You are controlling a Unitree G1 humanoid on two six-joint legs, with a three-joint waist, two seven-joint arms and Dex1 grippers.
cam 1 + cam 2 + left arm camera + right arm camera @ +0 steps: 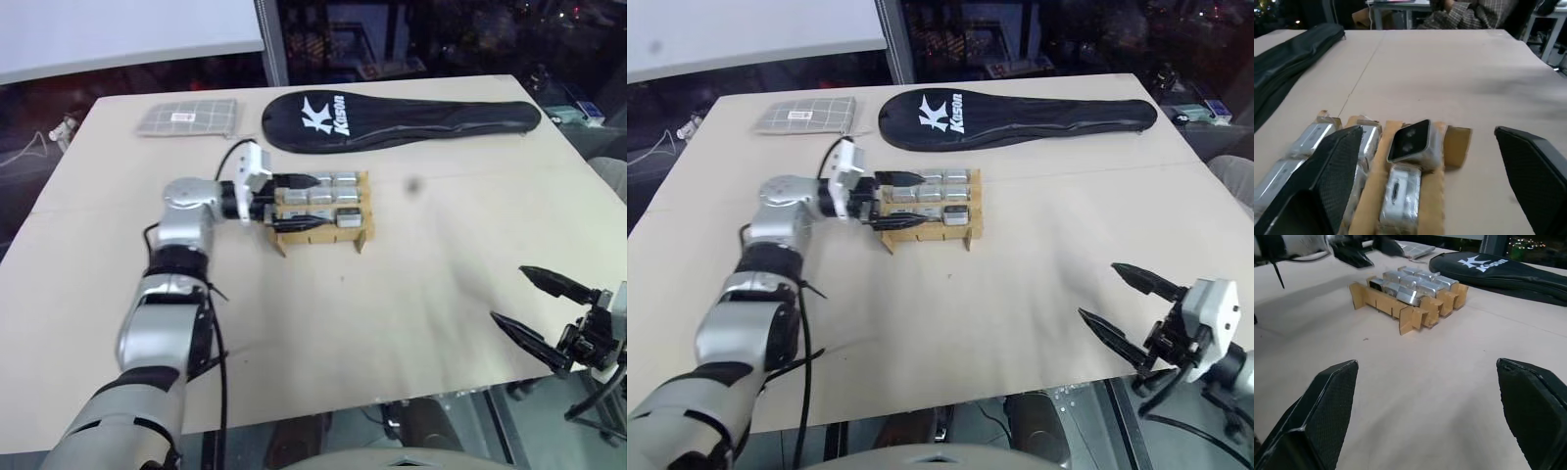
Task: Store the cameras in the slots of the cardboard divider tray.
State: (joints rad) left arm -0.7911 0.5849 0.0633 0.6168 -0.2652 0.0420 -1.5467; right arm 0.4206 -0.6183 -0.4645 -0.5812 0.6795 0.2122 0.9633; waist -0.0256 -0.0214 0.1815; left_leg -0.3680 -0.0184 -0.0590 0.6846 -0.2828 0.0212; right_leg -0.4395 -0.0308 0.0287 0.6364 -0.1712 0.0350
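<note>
**Left wrist view: last camera sits crooked in its slot**

Left wrist view shows my left gripper [1425,196] w/ jaws spread wide, holding nothing, straddling the near row of the tray [321,210]. One camera [1413,142] sits in a slot at the row's end but tilted, black lens face up and toward me, not seated like its neighbours. The other cameras [1413,284] lie flat, silver sides up, long axes roughly along the rows, parallel to the racket cover [392,117]. Tray stands mid-bench [411,313], just short of that cover, checked pouch [188,118] well apart at the far left.

My read: step in hand is release and pull clear. To do it well I'd back the jaws off level w/o clipping the cardboard strips, then prob nudge the tilted one down so it lies flat. Risk: snagging the tray and dragging it.

Right gripper [1122,308] hangs near the bench's front edge, jaws spread, empty.
</note>
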